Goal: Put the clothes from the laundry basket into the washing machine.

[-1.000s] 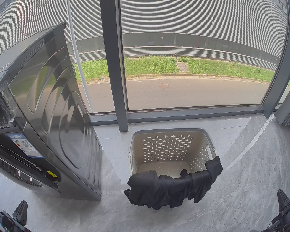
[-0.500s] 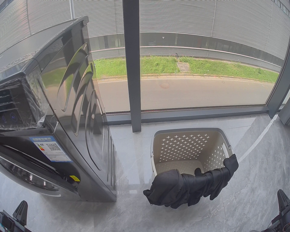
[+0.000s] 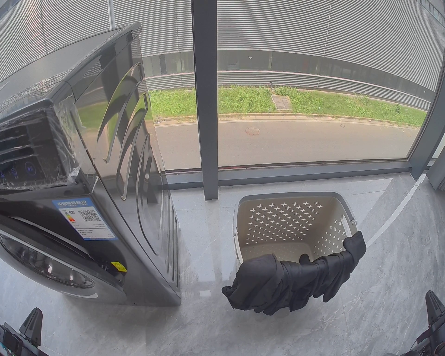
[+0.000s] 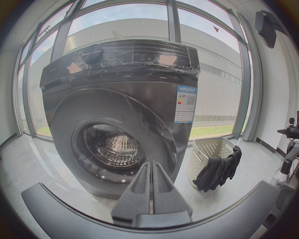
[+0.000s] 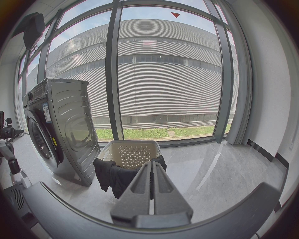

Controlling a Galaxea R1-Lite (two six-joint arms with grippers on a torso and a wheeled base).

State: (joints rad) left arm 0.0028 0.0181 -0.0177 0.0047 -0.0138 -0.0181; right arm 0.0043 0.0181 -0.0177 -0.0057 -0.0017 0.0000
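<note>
Head view: the garment [image 3: 292, 282] hung over the near rim of the basket [image 3: 289, 195], probably for easy pickup. Left wrist view: left end effector [image 4: 151, 165], fingers together, faced the washer [image 4: 124, 102]. Right wrist view: right end effector [image 5: 151, 164], likewise, faced the basket.

Blue-white label [image 4: 186, 104] with QR code and coloured rating bars, at upper front corner of washing machine [image 4: 149, 93]; print too small to read. Lower on front, small yellow sticker [image 3: 118, 266], unreadable. High on window [image 5: 168, 77], red triangle mark [image 5: 175, 14].
</note>
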